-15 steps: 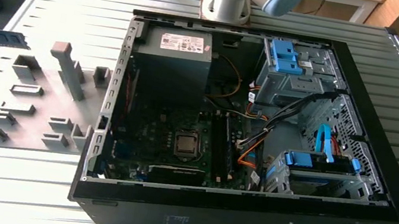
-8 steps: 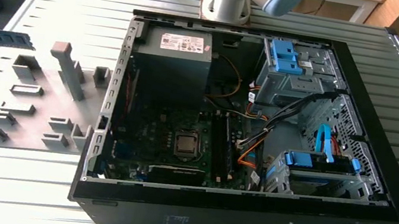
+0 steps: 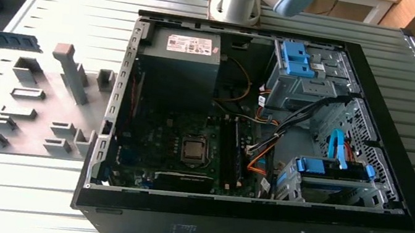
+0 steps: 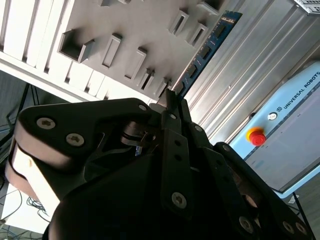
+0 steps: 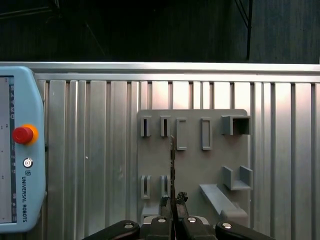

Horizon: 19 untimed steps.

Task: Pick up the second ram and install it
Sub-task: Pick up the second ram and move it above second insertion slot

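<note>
Jaws: mine, clamped around the middle of the second ram [image 4: 205, 50].
Second ram: held over the grey slotted holder plate [image 5: 200, 165], at the exterior view's left, well apart from the open computer case [image 3: 397, 143].
Counter [image 3: 83, 3]: ribbed metal, under both.

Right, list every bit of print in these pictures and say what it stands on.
The teach pendant: one line of capitals, a maker's name, not quoted here.
The white label on the power supply: too small to read.
The second ram, gripped in the pincer: chip print too small to read.
</note>
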Each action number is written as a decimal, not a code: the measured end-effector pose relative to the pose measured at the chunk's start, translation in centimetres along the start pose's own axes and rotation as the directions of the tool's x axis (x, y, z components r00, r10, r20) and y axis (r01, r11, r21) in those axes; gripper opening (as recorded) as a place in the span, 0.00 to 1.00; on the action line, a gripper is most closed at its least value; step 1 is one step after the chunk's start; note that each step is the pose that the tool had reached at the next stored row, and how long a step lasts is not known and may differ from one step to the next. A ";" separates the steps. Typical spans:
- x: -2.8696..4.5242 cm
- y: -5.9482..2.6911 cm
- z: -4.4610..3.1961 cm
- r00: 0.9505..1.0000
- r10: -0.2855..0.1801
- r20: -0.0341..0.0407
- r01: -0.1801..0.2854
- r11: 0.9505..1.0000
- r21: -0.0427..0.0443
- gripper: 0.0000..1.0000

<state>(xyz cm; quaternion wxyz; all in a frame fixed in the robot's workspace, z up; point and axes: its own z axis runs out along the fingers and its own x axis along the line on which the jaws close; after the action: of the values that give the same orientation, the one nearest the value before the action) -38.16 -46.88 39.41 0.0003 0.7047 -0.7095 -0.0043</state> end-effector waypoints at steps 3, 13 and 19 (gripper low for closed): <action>0.00 -0.23 0.00 1.000 0.000 0.000 0.000 1.000 0.000 0.14; -0.01 -0.96 -0.01 1.000 0.000 0.000 0.000 1.000 0.000 0.14; -0.01 -1.33 -0.01 1.000 0.000 0.000 0.000 1.000 0.000 0.14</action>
<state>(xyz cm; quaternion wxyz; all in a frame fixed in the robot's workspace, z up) -36.83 -46.87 39.41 0.0003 0.7047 -0.7095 -0.0043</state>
